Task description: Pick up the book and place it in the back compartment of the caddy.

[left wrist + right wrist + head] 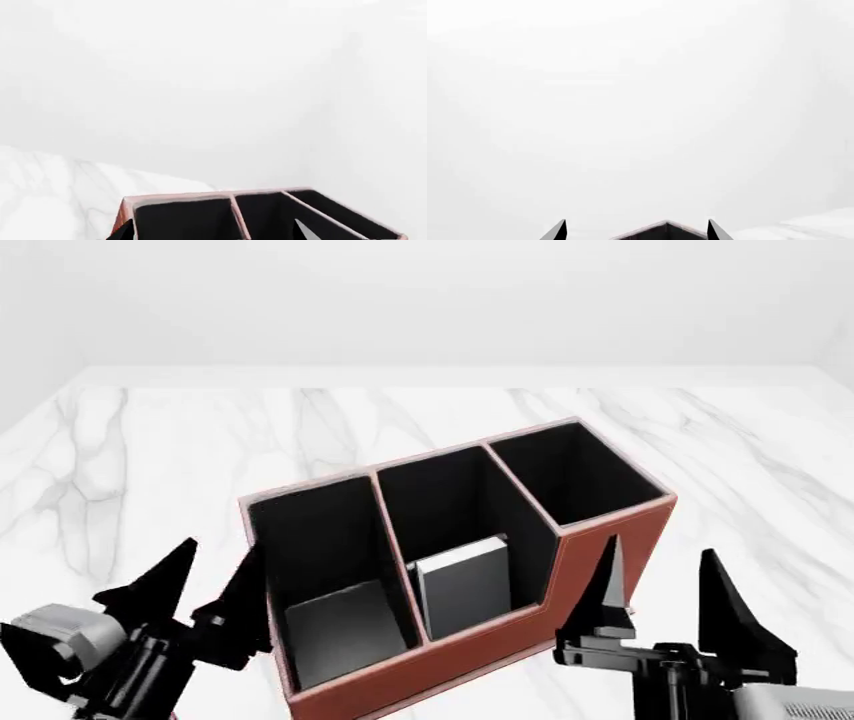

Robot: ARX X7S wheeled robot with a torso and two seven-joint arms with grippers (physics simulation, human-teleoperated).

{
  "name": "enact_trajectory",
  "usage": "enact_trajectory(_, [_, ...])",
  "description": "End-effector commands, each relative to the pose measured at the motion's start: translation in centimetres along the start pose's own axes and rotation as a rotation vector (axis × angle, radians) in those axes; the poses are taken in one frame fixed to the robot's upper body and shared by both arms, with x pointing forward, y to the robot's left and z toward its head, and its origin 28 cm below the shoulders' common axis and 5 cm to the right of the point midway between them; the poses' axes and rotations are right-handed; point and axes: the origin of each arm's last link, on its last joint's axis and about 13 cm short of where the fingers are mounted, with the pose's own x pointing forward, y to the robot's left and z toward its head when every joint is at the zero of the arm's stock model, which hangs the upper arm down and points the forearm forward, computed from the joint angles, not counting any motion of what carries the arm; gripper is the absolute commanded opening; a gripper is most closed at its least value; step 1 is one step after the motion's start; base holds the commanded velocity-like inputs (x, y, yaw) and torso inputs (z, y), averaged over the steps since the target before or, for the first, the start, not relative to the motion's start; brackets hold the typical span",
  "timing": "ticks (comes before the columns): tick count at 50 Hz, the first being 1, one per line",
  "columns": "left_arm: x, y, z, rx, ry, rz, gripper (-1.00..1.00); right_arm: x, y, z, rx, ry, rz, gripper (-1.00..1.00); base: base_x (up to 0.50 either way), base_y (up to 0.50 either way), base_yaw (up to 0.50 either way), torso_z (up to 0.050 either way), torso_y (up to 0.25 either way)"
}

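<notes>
The reddish-brown caddy (607,540) sits mid-table with its black-lined sections open to the head view. The book (463,585), a light grey slab with a pale top edge, stands inside the middle section against the low-cut black-lined wall of the back compartment (497,632). I cannot make out a divider behind it. My left gripper (207,585) is open and empty beside the caddy's left end. My right gripper (667,600) is open and empty in front of the tall-walled end. The left wrist view shows the caddy's rim (230,194); the right wrist view shows one corner (665,227).
The white marble table (174,450) stretches around the caddy and ends at a plain white wall (427,300). The caddy's long left cell (334,610) and its tall-walled right cell (574,475) hold nothing that I can see.
</notes>
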Motion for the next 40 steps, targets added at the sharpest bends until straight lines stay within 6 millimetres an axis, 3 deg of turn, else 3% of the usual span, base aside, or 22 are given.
enact_trajectory(1, [-2.5,0.8,1.6,0.069,-0.344,0.279,1.00,1.4,-2.0,0.8,-0.096,-0.105,-0.135,1.00,0.00,0.00,0.00,0.000,0.000])
enact_trajectory(4, [-4.9,-0.4,4.2,0.227,-0.589,0.452,1.00,1.7,-3.4,3.7,-0.164,-0.344,-0.243,1.00,0.00,0.00,0.00,0.000,0.000])
enact_trajectory(6, [-5.6,-0.6,6.3,0.318,-0.735,0.517,1.00,1.7,-3.8,4.8,-0.185,-0.418,-0.280,1.00,0.00,0.00,0.00,0.000,0.000])
enact_trajectory(10, [-7.2,-2.0,7.8,0.477,-0.894,0.622,1.00,1.8,-3.9,6.2,-0.198,-0.484,-0.303,1.00,0.00,0.00,0.00,0.000,0.000])
enact_trajectory(18, [-7.5,-1.3,7.4,0.422,-0.898,0.753,1.00,1.2,-4.3,6.4,-0.184,-0.501,-0.315,1.00,0.00,0.00,0.00,0.000,0.000])
enact_trajectory(40, [-5.0,-0.6,4.2,0.447,-0.679,0.643,1.00,1.1,-3.8,5.2,-0.184,-0.447,-0.294,1.00,0.00,0.00,0.00,0.000,0.000])
